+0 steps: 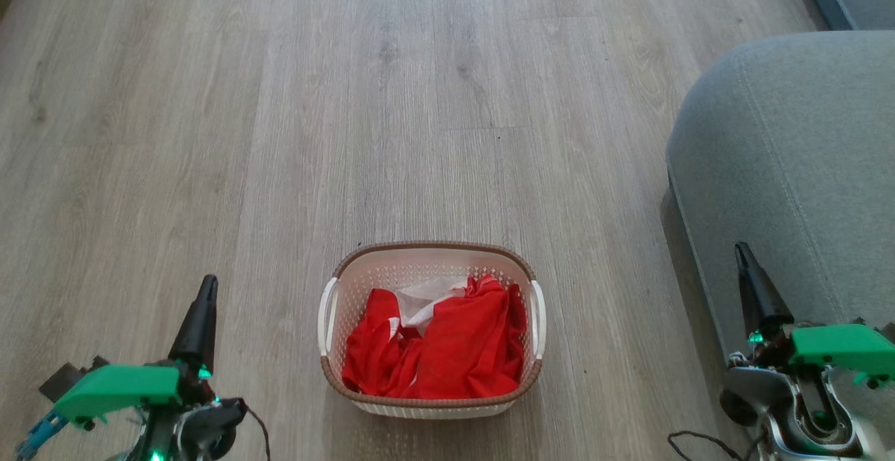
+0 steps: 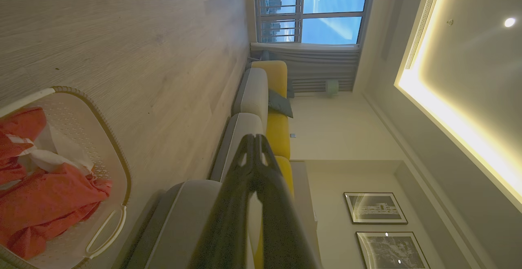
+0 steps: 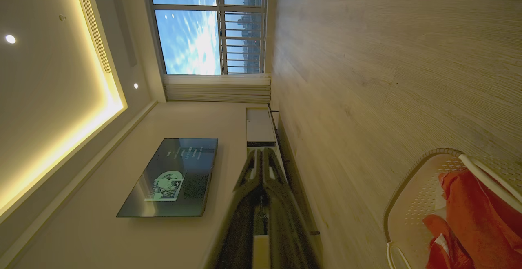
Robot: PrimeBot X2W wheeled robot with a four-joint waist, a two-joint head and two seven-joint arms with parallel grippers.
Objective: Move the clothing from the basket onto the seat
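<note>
- Looking down from the head view, the basket (image 1: 430,245) stands on the wooden floor (image 1: 349,97), in the lower middle between the two arms.
- The clothing (image 1: 454,349) lies crumpled inside the basket, red with a white patch near the top, and covers most of the bottom.
- The seat (image 1: 790,167) is on the robot's right, grey-green with stitched seams, apart from the basket with bare floor between them.
- The left end effector (image 1: 208,282) is at the lower left, its dark fingers pressed together into one point and holding nothing, clear of the basket.
- The right end effector (image 1: 740,250) is at the lower right, its fingers likewise together and empty, showing in front of the seat's side.
- In the left wrist view, the left end effector (image 2: 255,138) has its tips meeting, with nothing between them.
- The basket (image 2: 118,154) with the clothing (image 2: 49,203) sits at the lower left of this view, and a grey rounded cushion of the seat (image 2: 179,220) lies behind the fingers.
- A grey and yellow sofa (image 2: 277,77), a window (image 2: 326,7) and framed pictures (image 2: 375,207) lie beyond.
- In the right wrist view, the right end effector (image 3: 261,151) is also closed and empty.
- The basket (image 3: 408,203) and the red clothing (image 3: 473,220) are at the lower right corner, on the floor.
- A wall-mounted television (image 3: 175,179) and a window (image 3: 191,28) show behind.
</note>
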